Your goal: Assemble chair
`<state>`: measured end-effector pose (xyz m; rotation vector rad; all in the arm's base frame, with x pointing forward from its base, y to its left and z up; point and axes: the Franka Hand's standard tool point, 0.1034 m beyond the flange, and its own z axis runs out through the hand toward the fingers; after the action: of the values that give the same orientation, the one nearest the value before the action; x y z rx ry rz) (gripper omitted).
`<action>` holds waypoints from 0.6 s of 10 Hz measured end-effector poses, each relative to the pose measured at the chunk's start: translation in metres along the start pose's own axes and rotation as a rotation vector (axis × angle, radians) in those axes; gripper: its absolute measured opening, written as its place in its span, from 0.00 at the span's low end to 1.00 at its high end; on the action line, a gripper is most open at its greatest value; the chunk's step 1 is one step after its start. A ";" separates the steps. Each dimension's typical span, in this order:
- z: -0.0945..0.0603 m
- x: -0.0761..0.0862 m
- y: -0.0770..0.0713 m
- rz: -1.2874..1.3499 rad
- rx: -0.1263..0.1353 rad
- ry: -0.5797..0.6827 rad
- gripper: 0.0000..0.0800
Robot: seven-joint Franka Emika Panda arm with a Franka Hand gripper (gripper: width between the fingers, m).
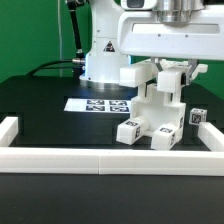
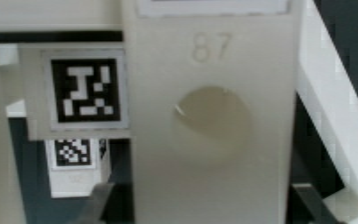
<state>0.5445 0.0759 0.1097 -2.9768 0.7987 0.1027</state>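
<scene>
On the black table [image 1: 45, 110], inside the low white border rail [image 1: 100, 160], one partly built chair [image 1: 150, 120] stood near the exterior view's right, just in front of the arm's base [image 1: 100, 60]. The single gripper [image 1: 172, 80] hung directly above it. In the wrist view, the two dark fingers [image 2: 105, 195] flanked one upright slab [image 2: 211, 120], one at each edge, so the jaws stood narrowly parted and closed against that slab. The slab bore an embossed "87" and one round mark. Two marker tags [image 2: 87, 90] showed beside it. One marker board [image 1: 100, 103] lay flat behind the chair. One small tagged block [image 1: 197, 117] sat near the chair; contact could not be told.
</scene>
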 end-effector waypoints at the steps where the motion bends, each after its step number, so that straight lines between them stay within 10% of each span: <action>1: 0.001 -0.001 0.000 -0.003 -0.001 -0.002 0.36; 6: 0.013 -0.003 0.004 -0.005 -0.016 -0.014 0.36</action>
<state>0.5394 0.0748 0.0966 -2.9893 0.7933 0.1295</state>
